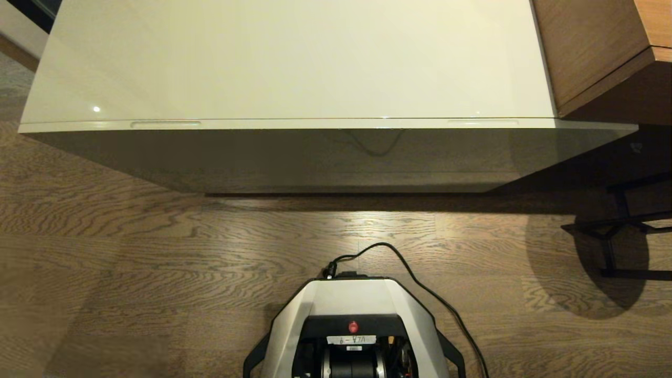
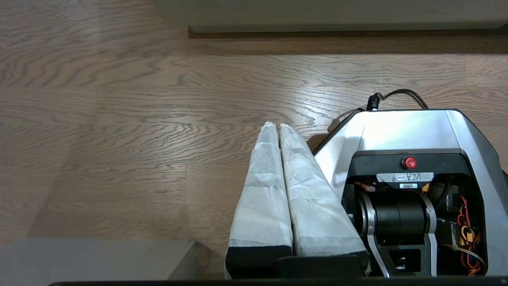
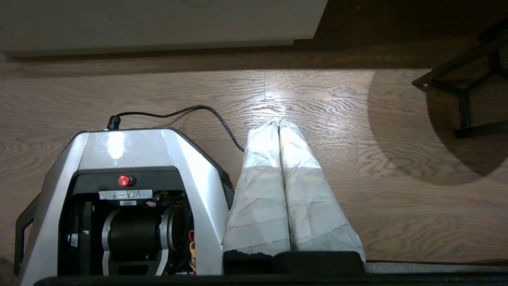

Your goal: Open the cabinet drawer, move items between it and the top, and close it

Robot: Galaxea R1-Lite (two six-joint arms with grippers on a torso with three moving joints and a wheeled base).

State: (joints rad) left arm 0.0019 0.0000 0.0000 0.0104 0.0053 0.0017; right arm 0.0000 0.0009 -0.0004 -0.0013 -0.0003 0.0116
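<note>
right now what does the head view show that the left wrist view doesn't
Only the head view: the top, bare, the shut drawer with its two slots, the brown furniture and a black stand. Only the left wrist view: the left gripper, shut and empty, beside the base. Both: the wood floor, the robot base and its black cable.

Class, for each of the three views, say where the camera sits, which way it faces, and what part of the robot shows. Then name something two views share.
Head view: high on the robot, facing forward and down at the top and closed cabinet drawer; the robot's base shows.
Left wrist view: behind the shut left gripper, facing the floor.
Right wrist view: behind the shut right gripper, facing the floor.
Shared: both wrist views show the base's red button.
</note>
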